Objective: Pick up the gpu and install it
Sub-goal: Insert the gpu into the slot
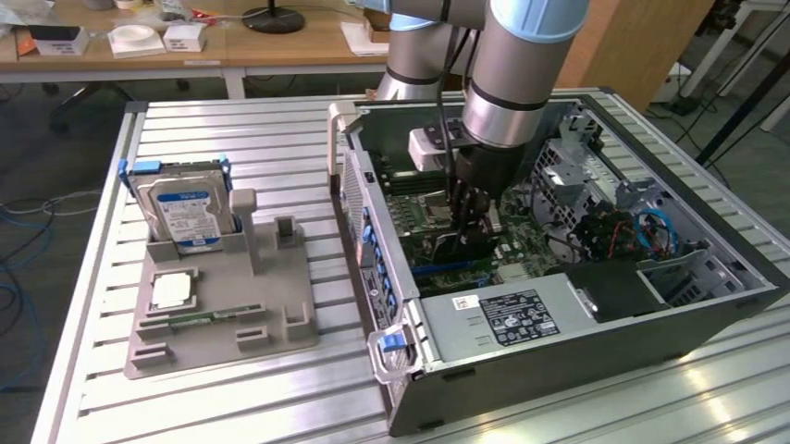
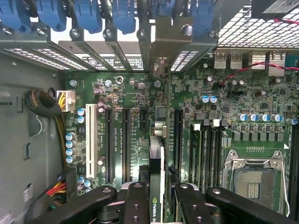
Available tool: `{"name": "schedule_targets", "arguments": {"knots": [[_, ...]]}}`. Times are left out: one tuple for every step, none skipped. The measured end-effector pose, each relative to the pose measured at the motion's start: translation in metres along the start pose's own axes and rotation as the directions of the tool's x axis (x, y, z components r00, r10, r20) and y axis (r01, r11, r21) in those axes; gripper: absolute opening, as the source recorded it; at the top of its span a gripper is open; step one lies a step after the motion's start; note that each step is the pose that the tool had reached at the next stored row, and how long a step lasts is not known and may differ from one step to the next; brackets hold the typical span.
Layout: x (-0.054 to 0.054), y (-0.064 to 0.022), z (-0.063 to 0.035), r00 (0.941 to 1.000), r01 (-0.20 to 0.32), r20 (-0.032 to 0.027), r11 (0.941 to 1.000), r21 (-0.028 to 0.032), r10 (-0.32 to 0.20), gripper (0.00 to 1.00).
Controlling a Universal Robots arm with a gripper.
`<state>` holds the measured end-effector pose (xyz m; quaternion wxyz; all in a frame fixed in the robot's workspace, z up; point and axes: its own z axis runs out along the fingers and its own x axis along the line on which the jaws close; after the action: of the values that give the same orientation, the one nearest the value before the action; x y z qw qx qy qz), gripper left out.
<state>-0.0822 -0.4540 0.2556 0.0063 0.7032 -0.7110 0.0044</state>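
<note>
The gpu (image 2: pixel 157 156) is a thin black card seen edge-on, standing upright over the green motherboard (image 2: pixel 121 93) inside the open PC case (image 1: pixel 691 310). Its silver bracket (image 2: pixel 159 44) reaches up to the rear slot openings, among the blue clips (image 2: pixel 88 14). My gripper (image 2: pixel 161 201) is shut on the card, one black finger (image 2: pixel 135 203) on each side. In the exterior view the gripper (image 1: pixel 473 222) reaches straight down into the case with the gpu (image 1: pixel 476 242) under it. Whether the card's edge sits in a slot I cannot tell.
Long black expansion slots (image 2: pixel 110 144) lie beside the card and a CPU socket (image 2: pixel 254 179) on its other side. At the exterior view's left, a grey fixture (image 1: pixel 222 319) holds a blue-labelled hard drive (image 1: pixel 185 215), a CPU (image 1: pixel 170 291) and a RAM stick (image 1: pixel 203 317).
</note>
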Motion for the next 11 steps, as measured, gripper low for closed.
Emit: {"name": "schedule_targets", "arguments": {"knots": [[0.0, 0.0, 0.0002, 1.0, 0.0, 0.0002, 1.0, 0.0001, 0.0, 0.26], [-0.0001, 0.0, 0.0005, 1.0, 0.0, 0.0003, 1.0, 0.0001, 0.0, 0.26], [-0.0001, 0.0001, 0.0011, 1.0, 0.0, 0.0006, 1.0, 0.0003, 0.0, 0.26], [-0.0001, 0.0002, 0.0013, 1.0, 0.0, 0.0002, 1.0, 0.0001, 0.0, 0.26], [0.0, 0.0003, 0.0014, 1.0, 0.0, 0.0, 1.0, 0.0, 0.0, 0.26], [0.0, 0.0003, 0.0015, 1.0, 0.0, -0.0001, 1.0, -0.0001, 0.0, 0.26], [0.0, 0.0004, 0.0018, 1.0, 0.0, 0.0, 1.0, -0.0001, 0.0, 0.26], [-0.0001, 0.0005, 0.0022, 1.0, 0.0, 0.0002, 1.0, 0.0, 0.0, 0.26], [-0.0001, 0.0006, 0.0027, 1.0, 0.0, 0.0002, 1.0, 0.0001, 0.0, 0.26], [-0.0001, 0.0007, 0.0031, 1.0, 0.0, 0.0, 1.0, -0.0002, 0.0, 0.26], [0.0, 0.0007, 0.0032, 1.0, 0.0, -0.0003, 1.0, -0.0003, 0.0, 0.26]]}}
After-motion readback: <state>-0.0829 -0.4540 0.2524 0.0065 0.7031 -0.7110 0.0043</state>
